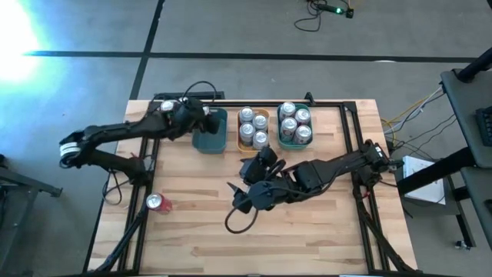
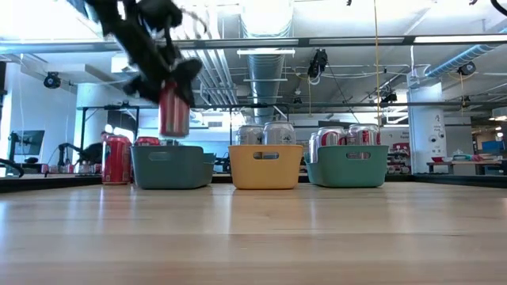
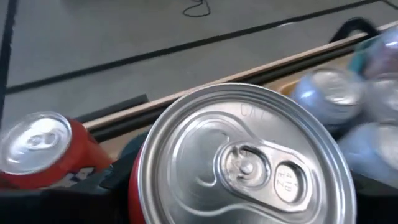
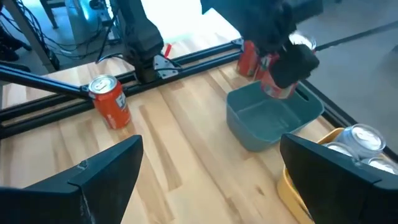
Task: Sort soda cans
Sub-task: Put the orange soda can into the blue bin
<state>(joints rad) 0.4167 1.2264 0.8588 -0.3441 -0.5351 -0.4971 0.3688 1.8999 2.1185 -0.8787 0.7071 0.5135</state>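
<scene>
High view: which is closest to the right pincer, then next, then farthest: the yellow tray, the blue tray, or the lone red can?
From the right pincer:
1. Yellow tray, just beyond it, middle.
2. Blue tray, farther toward the left arm.
3. Lone red can, near the table's left edge.

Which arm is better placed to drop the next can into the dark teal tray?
Left. Its hand already holds a red can just above the dark teal tray; the right hand hangs open over bare table.
</scene>
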